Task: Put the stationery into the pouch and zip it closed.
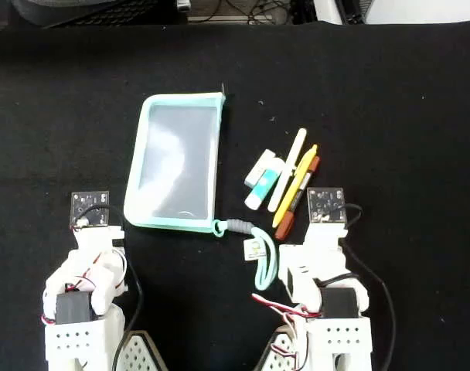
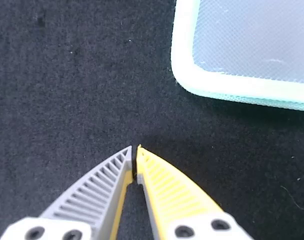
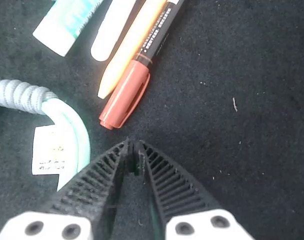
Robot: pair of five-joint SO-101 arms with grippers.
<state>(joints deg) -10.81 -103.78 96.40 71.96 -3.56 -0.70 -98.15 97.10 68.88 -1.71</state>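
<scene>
A clear pouch [image 1: 177, 162] with mint-green trim lies flat in the middle of the black table; its corner [image 2: 242, 55] shows in the left wrist view. Its grey cord and mint strap [image 1: 262, 251] with a white tag [image 3: 51, 157] trail from the near right corner. To its right lies the stationery: a glue stick [image 1: 264, 188], a white eraser [image 1: 259, 167], a white pen [image 1: 287, 168], a yellow highlighter [image 3: 134, 45] and a red-capped marker [image 3: 124, 97]. My left gripper [image 2: 134, 150] is shut, empty, just short of the pouch's near left corner. My right gripper [image 3: 134, 145] is shut, empty, just short of the marker's cap.
The black cloth [image 1: 405, 116] covers the whole table, with open room at the far side and both outer sides. Cables and equipment [image 1: 219, 9] lie beyond the far edge. Both arm bases [image 1: 80, 325] stand at the near edge.
</scene>
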